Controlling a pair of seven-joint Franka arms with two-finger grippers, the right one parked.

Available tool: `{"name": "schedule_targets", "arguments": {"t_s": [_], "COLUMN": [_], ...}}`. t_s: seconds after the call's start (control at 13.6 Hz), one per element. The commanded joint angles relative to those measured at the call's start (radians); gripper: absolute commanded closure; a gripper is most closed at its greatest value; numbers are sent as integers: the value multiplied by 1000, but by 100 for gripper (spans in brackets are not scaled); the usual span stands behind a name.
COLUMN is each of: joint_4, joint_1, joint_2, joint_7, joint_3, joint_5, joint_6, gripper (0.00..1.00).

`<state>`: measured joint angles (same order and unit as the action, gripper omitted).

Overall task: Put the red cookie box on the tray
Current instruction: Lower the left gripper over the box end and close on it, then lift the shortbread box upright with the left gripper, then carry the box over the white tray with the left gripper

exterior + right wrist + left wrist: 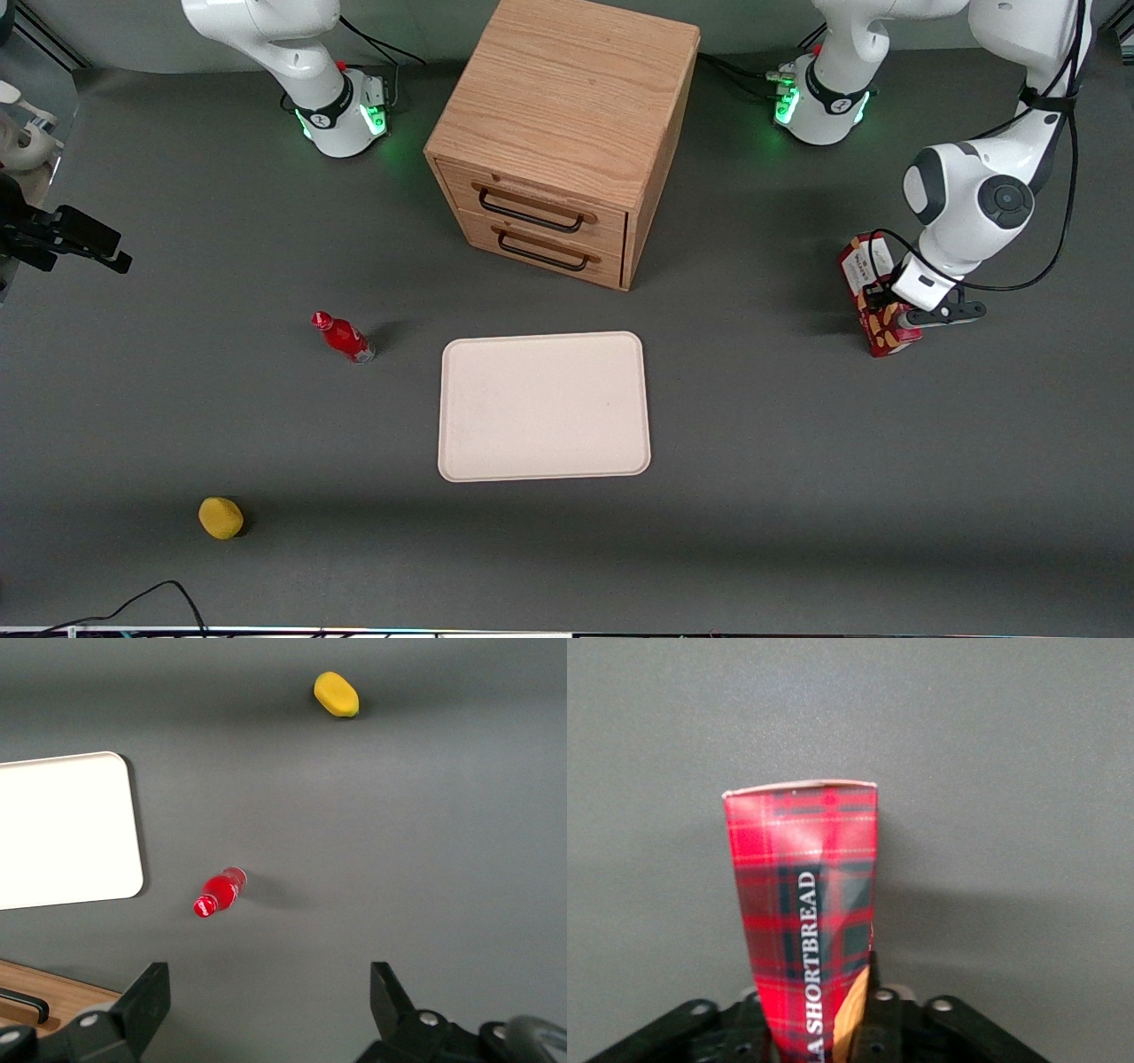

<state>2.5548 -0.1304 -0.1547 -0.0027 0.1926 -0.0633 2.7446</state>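
The left arm's black two-finger gripper (889, 306) is clamped around the long slim dark-red tartan cardboard cookie box (873, 306), ready for transfer. The flat cream-pink rectangular tray (544, 407) lies at the box's eight o'clock, unloaded.

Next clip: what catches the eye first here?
The wooden drawer cabinet stands out most, with the pale tray lying bare in front of it. Toward the working arm's end of the table, the gripper is closed on the red cookie box. A small red bottle and a yellow object sit toward the parked arm's end.
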Motion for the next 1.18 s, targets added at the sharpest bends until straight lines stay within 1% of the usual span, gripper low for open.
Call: {"name": "schedule_targets", "arguments": {"t_s": [0.0,0.22,0.3,0.37,0.52,0.66,0.74,0.89,1.11], "joint_4": [1,-14,-37,-92,-233,-417,-495,-635,-871], "joint_1": [-14,-25,-26,-26,-26,-26,-26,-29,-32], "joint_2": [44,122,157,203,239,238,230,210,114], "joint_7": [-14,-37,-52,-74,-94,-126,-149,-210,-452], "joint_3": [1,-15,-22,-41,-64,-91,-114,-150,-284], "joint_5": [-13,-19,-21,-21,-21,-23,-21,-21,-24], "joint_6": [-60,-182,-257,-390,-614,-837,-917,-1032,-1152], "gripper": [93,94,94,94,93,93,93,93,93]}}
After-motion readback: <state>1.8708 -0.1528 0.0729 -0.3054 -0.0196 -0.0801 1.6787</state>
